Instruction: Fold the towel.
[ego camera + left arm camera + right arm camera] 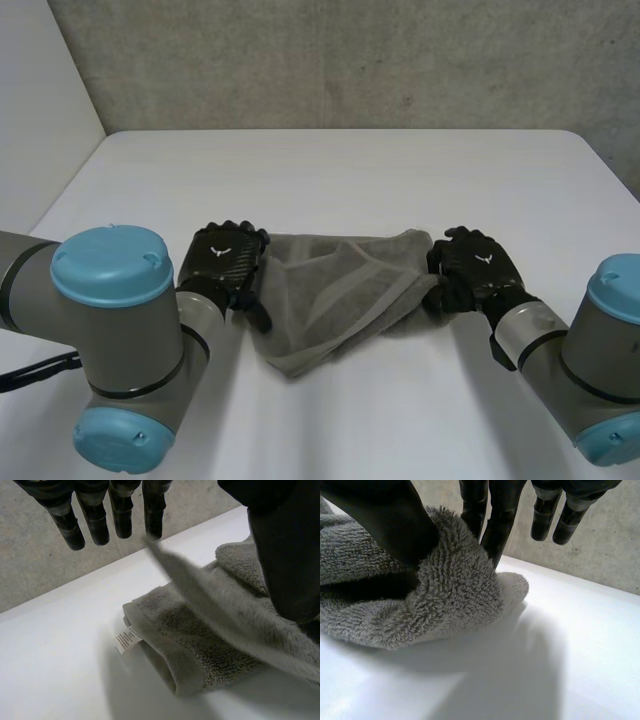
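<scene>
Fold begun, not finished.
Grey towel (330, 290) lies bunched on the robot's side of the white table (340, 170). Left hand (225, 260) is open by its left corner, right hand (475, 265) pinches its right edge. Label (127, 640) exposed. Laying flat and squaring remain.

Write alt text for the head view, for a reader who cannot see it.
A rumpled grey terry towel lies on a white table between two black robot hands; the left hand is open by its left edge, the right hand pinches its right corner.
</scene>
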